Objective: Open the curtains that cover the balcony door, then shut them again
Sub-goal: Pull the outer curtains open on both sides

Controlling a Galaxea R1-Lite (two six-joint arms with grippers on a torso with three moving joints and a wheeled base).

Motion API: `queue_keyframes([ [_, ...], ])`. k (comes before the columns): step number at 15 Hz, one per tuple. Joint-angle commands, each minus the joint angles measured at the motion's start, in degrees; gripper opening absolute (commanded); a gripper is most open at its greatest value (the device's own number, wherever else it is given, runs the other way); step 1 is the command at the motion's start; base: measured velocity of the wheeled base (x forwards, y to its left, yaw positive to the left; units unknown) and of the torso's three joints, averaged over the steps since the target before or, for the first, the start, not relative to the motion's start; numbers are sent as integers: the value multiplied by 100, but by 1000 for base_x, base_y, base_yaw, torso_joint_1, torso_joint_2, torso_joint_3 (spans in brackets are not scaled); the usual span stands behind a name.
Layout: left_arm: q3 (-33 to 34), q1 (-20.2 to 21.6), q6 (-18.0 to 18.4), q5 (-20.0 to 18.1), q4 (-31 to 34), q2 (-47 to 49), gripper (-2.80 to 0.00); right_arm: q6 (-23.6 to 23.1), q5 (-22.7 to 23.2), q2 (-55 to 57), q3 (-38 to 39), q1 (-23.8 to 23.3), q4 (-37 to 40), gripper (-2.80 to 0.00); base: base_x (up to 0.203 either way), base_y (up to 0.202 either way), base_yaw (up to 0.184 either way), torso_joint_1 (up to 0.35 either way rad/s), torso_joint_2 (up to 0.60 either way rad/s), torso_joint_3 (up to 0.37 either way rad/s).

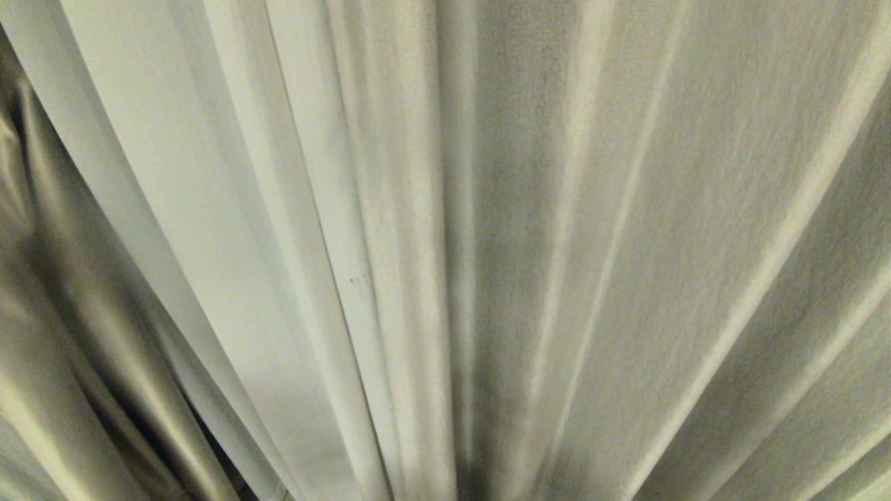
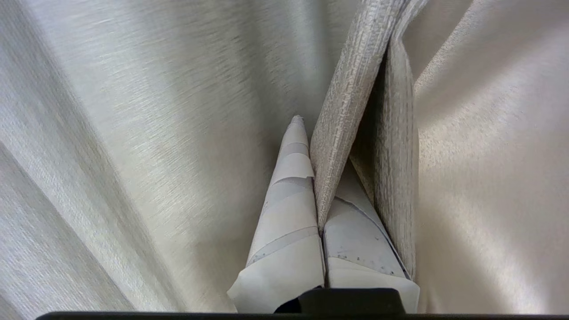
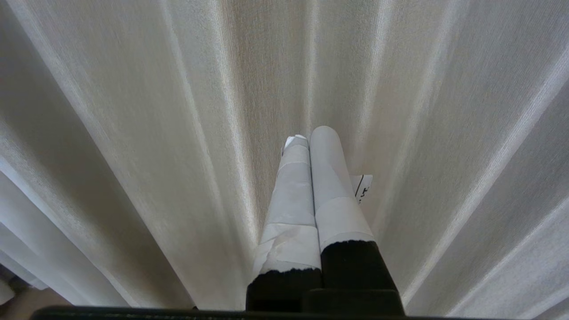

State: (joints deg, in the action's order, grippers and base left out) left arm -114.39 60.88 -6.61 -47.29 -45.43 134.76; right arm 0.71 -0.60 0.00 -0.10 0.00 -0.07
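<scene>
Head view: the curtains fill the whole frame, cream pleats fanning upward close in front of the robot. At the far left the fabric bunches into darker, shinier folds with a thin dark slit low between them. Neither arm shows here, and the balcony door is entirely hidden behind the cloth, so whether the panels are parting or coming together cannot be read from this view.

Left wrist view: the left gripper is clenched on a fold of curtain edge, the doubled hem pinched between its tape-wrapped fingers and running away past the tips. More cloth hangs on both sides. I judge this the dragging step: the arm has a panel by its edge and is set to draw it sideways along the rail. The next move calls for a steady, level sideways pull with the pinch kept firm, since the fabric is slippery and could slide out. Which way it must go, open or shut, the pictures do not settle.

Right wrist view: the right gripper is closed on nothing, fingers pressed together, parked just in front of evenly hanging pleats. A small white tag peeks beside one finger; its marking is illegible.
</scene>
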Motion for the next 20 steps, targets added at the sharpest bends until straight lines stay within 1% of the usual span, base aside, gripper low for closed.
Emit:
queue_keyframes([
  [1,152,-64,-7,-88,48,-298,-280,0,-2,9,1,0,-1,-280,0,0,0,0,0,0],
  [3,570,-226,-7,-213,434,-973,-280,0,-2,9,1,0,-1,-280,0,0,0,0,0,0],
  [5,1202,-508,6,-248,1028,-1835,-280,0,-2,9,1,0,-1,-280,0,0,0,0,0,0],
  [7,1827,-1014,10,-231,1838,-2819,-280,0,-2,9,1,0,-1,-280,0,0,0,0,0,0],
  [8,2017,-1394,11,-220,2295,-3258,-280,0,-2,9,1,0,-1,-280,0,0,0,0,0,0],
  [11,2459,-3000,11,-160,3797,-4338,-280,0,-2,9,1,0,-1,-280,0,0,0,0,0,0],
  [12,2563,-3596,16,25,4238,-4606,-280,0,-2,9,1,0,-1,-280,0,0,0,0,0,0],
  [13,2631,-4215,20,457,4608,-4847,-280,0,-2,9,1,0,-1,-280,0,0,0,0,0,0],
  [14,2671,-4821,20,1115,4968,-5059,-280,0,-2,9,1,0,-1,-280,0,0,0,0,0,0],
  [15,2704,-5484,15,1957,5368,-5299,-280,0,-2,9,1,0,-1,-280,0,0,0,0,0,0],
  [16,2751,-6033,-3,2606,5733,-5541,-280,0,-2,9,1,0,-1,-280,0,0,0,0,0,0],
  [17,2867,-6433,-40,3082,6037,-5843,-280,0,-2,9,1,0,-1,-280,0,0,0,0,0,0],
  [19,3310,-6844,-112,3570,6296,-6282,-280,0,-2,9,1,0,-1,-280,0,0,0,0,0,0],
  [20,3450,-6956,-139,3631,6333,-6414,0,0,-2,9,1,0,-1,-280,0,0,0,0,0,0],
])
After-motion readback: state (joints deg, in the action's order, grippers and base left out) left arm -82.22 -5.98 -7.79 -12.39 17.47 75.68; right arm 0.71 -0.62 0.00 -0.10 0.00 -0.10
